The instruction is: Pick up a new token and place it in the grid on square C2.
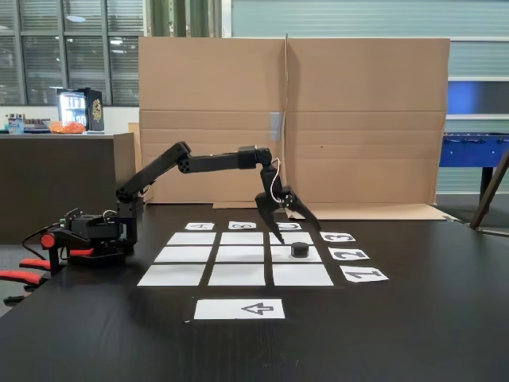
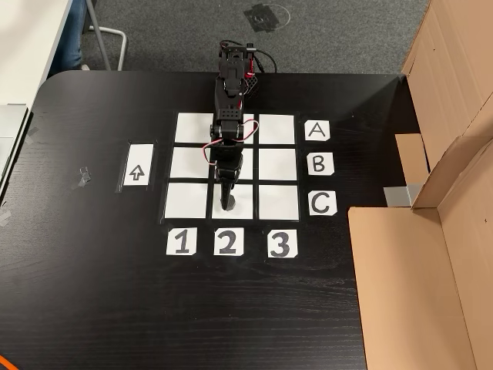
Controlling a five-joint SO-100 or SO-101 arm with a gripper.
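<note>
The token (image 1: 300,249) is a small black puck resting on square C2 (image 1: 316,255), the middle sheet of the right-hand column of the grid (image 1: 191,255) in a fixed view. My gripper (image 1: 299,233) hangs just above and behind it, open, its two fingers spread to either side with nothing between them. In a fixed view from above, the token (image 2: 230,206) sits on square C2 (image 2: 243,210), the middle sheet of the grid's (image 2: 189,163) bottom row. There the gripper (image 2: 229,193) reaches down over that sheet from the top.
A white sheet printed with an arrow (image 1: 238,309) (image 2: 138,165) lies apart from the grid. Labels 1 2 3 (image 2: 226,242) and A B C (image 2: 320,163) border it. A cardboard wall (image 1: 358,119) (image 2: 416,285) stands behind. The arm's base (image 1: 87,235) sits at the table's left.
</note>
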